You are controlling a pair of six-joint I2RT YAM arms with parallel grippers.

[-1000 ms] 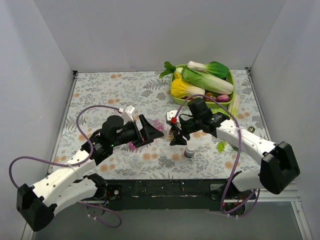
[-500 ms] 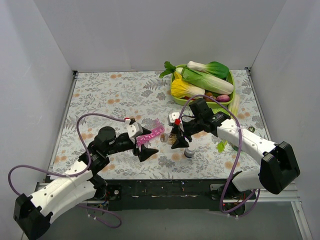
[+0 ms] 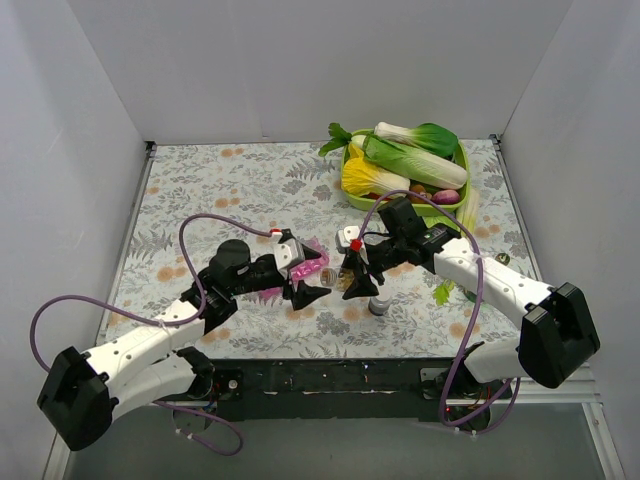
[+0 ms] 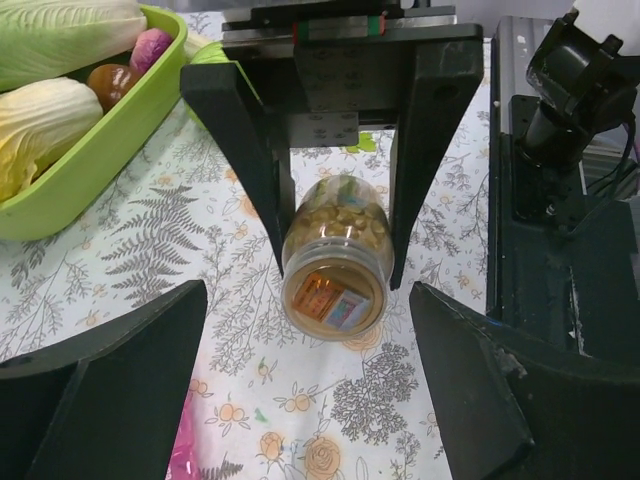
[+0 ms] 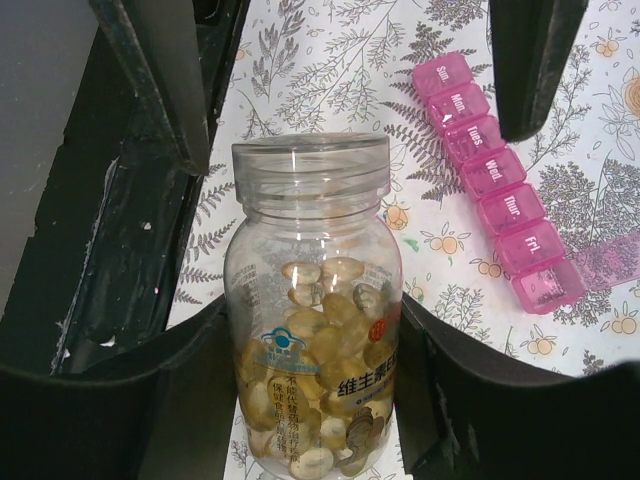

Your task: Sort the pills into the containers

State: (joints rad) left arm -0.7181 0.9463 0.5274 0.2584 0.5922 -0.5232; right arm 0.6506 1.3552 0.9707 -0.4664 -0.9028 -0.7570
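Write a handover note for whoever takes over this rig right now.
Left gripper: open, holding nothing, close by the pink organiser.
Right gripper: shut on the pill bottle, its mouth towards the left gripper, still capped.
The organiser lies on the table. Sun to Fri lids are closed and the end compartment looks open.
Done: bottle picked up.
Left: no pills visible in the organiser, so all the sorting remains.

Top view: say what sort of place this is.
Likely a robot test booth: plain white walls enclose a floral-covered table, left arm and right arm bolted at its near edge, the right gripper holding a pill bottle.
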